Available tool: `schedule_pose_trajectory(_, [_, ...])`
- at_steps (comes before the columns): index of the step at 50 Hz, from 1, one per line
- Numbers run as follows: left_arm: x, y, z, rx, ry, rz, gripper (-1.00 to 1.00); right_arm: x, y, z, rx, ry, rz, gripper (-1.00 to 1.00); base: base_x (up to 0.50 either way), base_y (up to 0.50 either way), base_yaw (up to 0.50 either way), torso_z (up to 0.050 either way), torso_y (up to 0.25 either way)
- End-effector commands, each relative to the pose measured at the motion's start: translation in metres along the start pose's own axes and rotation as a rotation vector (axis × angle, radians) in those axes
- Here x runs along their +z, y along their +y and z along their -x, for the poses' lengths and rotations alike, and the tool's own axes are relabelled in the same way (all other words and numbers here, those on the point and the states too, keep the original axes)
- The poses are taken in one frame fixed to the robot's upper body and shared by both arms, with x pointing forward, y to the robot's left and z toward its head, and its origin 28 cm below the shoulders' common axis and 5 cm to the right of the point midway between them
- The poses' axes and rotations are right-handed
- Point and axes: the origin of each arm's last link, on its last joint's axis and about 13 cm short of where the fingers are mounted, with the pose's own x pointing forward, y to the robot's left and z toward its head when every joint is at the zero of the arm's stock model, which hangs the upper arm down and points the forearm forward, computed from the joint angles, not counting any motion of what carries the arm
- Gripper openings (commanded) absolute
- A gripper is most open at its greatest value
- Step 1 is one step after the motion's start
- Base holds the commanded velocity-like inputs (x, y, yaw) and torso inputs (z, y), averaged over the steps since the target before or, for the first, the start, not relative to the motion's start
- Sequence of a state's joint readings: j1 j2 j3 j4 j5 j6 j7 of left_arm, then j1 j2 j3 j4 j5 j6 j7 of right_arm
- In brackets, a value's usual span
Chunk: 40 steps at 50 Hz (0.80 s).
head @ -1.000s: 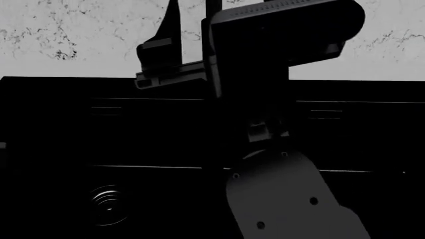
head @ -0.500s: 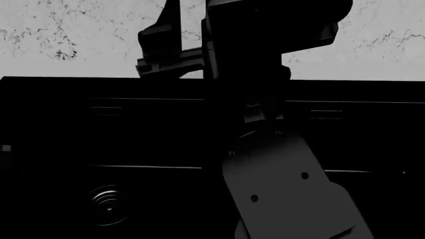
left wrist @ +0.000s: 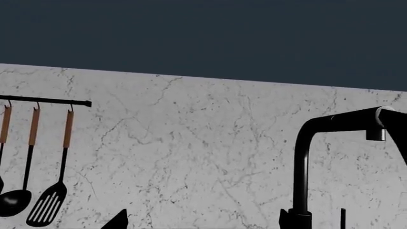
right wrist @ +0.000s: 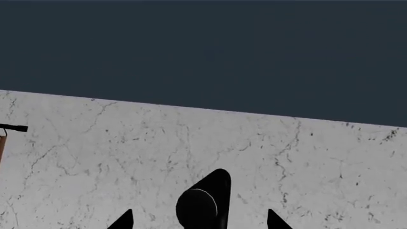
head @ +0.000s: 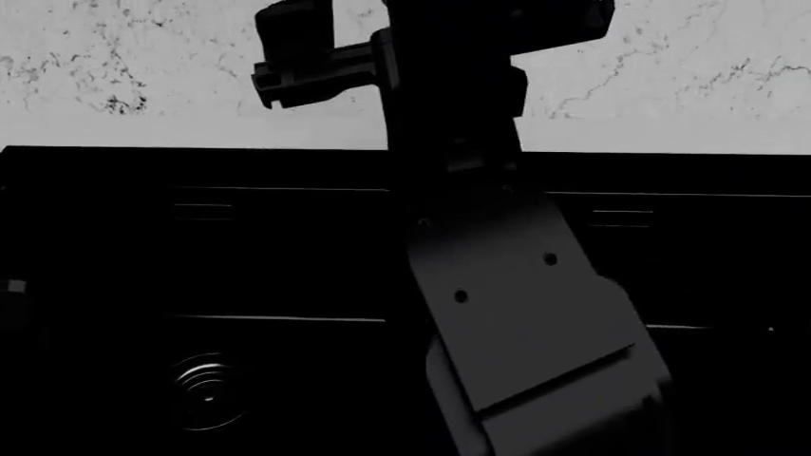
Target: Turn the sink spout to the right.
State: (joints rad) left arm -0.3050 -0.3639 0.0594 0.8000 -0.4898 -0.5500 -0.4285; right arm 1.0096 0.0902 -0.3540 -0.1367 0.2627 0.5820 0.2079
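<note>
In the right wrist view the right gripper (right wrist: 198, 224) shows two dark fingertips (right wrist: 122, 220) spread apart at the frame edge, so its jaws stand open. The slim matte-black cylindrical sink spout (right wrist: 205, 200) sits between those two tips, its rounded outlet end facing the camera; whether either tip touches the pipe cannot be told. In the head view the bulky dark-grey right arm (head: 533, 313) reaches up across the centre of the frame and hides the spout there; the gripper (head: 317, 57) at its upper end is seen against the wall, with one block-shaped finger (head: 294, 33) projecting to the view's left. The left gripper (left wrist: 121, 222) shows two dark tips spread apart in the left wrist view, so its jaws stand open. In that view the sink spout (left wrist: 305, 157) is seen next to the right-hand tip: a vertical pipe rising from a collar, bending into a horizontal arm with a short downturned outlet. Below the right arm lies the wide black rectangular sink (head: 190, 285), with one ringed metallic drain (head: 207, 389) visible. Behind stands a white veined marble wall (left wrist: 190, 157), bearing a black rail (left wrist: 45, 100) with a hanging black ladle (left wrist: 16, 195) and a black slotted spatula (left wrist: 47, 207), both wooden-handled.
</note>
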Motion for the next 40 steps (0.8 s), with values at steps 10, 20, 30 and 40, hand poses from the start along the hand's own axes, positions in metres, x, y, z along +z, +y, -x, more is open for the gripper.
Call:
schedule_pose_trajectory(10, [-0.002,0.0,0.0,-0.01,0.006,0.002,1.0,-0.012,0.002,-0.016,0.007,0.017,-0.018,1.0,0.0,0.0,0.0,0.0,0.0])
schedule_pose_trajectory(20, [-0.002,-0.001,0.001,-0.014,0.006,0.001,1.0,-0.015,0.003,-0.019,0.011,0.033,-0.01,1.0,0.0,0.0,0.0,0.0,0.0])
schedule_pose_trajectory(30, [-0.003,-0.001,0.0,-0.016,0.011,0.0,1.0,-0.022,0.001,-0.027,0.019,0.057,-0.005,1.0,0.0,0.0,0.0,0.0,0.0])
schedule_pose_trajectory(40, [-0.003,-0.001,0.0,-0.02,0.013,0.0,1.0,-0.029,-0.002,-0.039,0.012,0.066,0.002,1.0,0.0,0.0,0.0,0.0,0.0])
